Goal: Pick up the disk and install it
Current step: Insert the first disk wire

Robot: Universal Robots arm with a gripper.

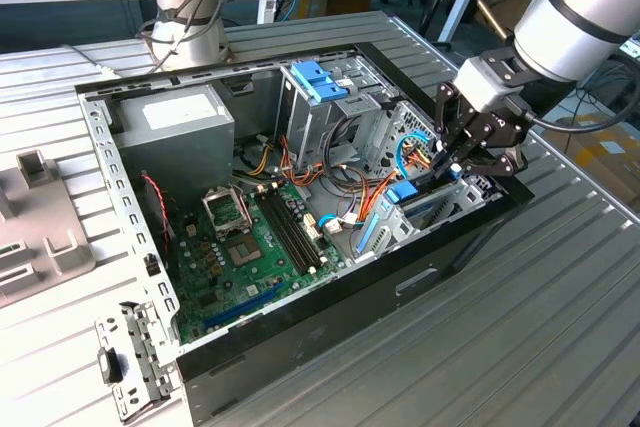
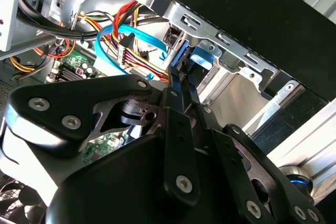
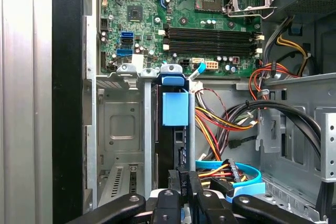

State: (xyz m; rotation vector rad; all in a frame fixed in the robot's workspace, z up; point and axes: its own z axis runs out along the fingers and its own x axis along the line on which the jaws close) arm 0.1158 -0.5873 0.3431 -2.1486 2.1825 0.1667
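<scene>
Gripper (image 1: 462,159) is reaching down into the open PC case (image 1: 330,322) at the drive-bay corner. Fingers (image 3: 185,182) are pinched nearly together, clamping the disk (image 3: 169,145) by its near edge. The disk is sitting edge-on directly ahead of the fingertips, a dark slab with a blue tab (image 3: 175,108) on its far end, standing upright inside the metal drive cage (image 3: 122,129). Blue SATA cable (image 3: 247,174) and the orange-yellow power wires (image 3: 220,124) are running just beside the fingers. Motherboard (image 3: 178,19) is lying beyond the cage.
</scene>
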